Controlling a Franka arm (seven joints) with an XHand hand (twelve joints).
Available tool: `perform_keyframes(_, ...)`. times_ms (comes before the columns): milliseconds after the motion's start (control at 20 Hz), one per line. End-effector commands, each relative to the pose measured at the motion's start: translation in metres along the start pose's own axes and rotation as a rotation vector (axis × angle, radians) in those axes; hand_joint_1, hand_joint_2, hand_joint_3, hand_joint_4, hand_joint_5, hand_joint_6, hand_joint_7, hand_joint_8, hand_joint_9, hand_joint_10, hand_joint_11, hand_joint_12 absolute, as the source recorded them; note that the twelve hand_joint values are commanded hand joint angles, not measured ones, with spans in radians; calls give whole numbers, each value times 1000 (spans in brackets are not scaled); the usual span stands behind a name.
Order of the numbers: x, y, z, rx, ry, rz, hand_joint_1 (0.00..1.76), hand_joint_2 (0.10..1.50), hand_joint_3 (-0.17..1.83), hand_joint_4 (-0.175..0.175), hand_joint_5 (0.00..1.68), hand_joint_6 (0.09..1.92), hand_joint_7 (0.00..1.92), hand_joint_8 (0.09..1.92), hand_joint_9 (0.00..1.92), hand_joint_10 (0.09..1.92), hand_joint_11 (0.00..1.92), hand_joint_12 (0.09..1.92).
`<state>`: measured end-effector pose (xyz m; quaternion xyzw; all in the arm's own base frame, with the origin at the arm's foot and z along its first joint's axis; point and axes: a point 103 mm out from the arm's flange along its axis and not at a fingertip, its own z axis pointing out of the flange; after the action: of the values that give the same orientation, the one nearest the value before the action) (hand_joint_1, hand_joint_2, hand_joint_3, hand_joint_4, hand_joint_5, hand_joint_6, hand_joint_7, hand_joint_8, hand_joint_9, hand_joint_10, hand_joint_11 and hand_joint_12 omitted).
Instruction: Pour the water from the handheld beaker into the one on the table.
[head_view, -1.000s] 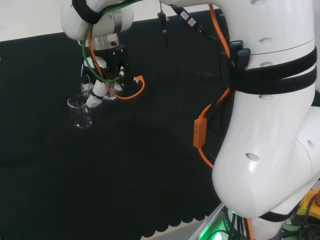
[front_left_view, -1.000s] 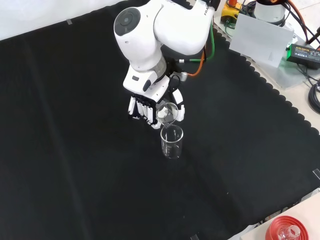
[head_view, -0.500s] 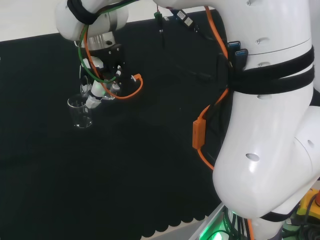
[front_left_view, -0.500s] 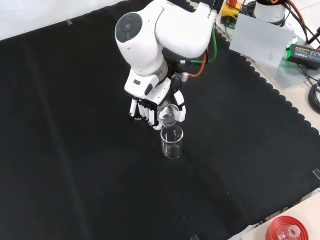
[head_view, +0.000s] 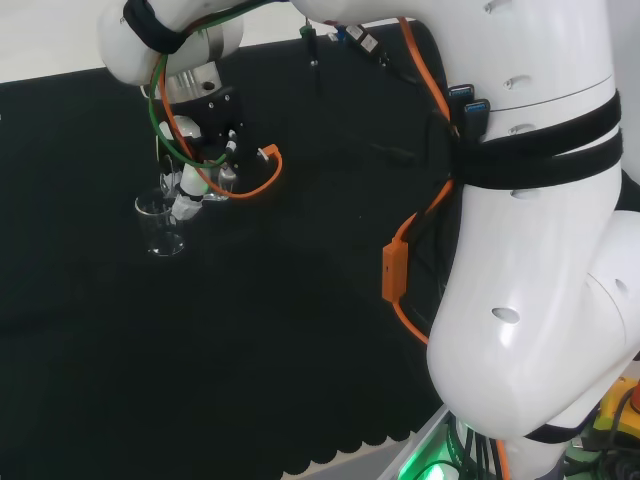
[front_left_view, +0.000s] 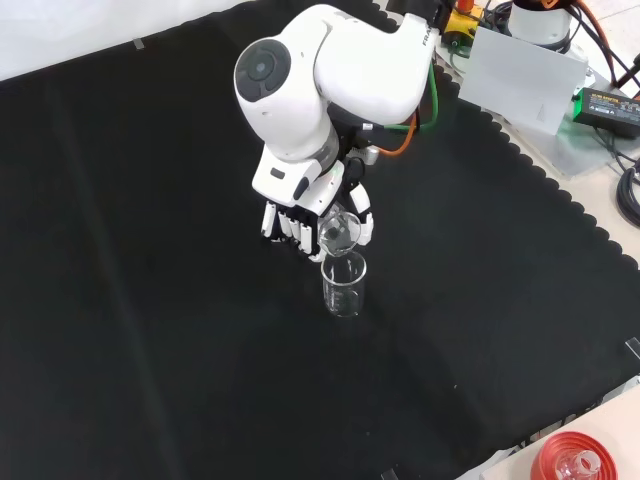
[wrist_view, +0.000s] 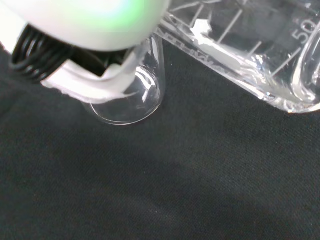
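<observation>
The robot hand (front_left_view: 300, 222) has tipped its beaker (front_left_view: 339, 232) further. Its fingers curl round that beaker, directly above the table's glass (front_left_view: 343, 285).

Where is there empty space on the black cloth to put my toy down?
In the front view, the cloth is bare all along the left and below the standing beaker. It is crowded just above it, where the hand tips the held beaker over its mouth.

Even overhead light, soft shadows on black cloth (front_left_view: 150, 300); wrist view: blurred hand (wrist_view: 85, 20), glass glare.
</observation>
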<state>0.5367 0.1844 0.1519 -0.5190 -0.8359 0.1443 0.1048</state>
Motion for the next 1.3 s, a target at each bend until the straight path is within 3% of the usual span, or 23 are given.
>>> perform_keyframes(50, 1, 0, -1, 9, -15, 2, 1316, 477, 867, 19, 1355, 577, 1681, 87, 1171, 446, 603, 1219)
perform_keyframes(1300, 6, -6, -19, 31, -140, 29, 1315, 475, 869, 23, 1357, 575, 1682, 87, 1179, 440, 621, 1213)
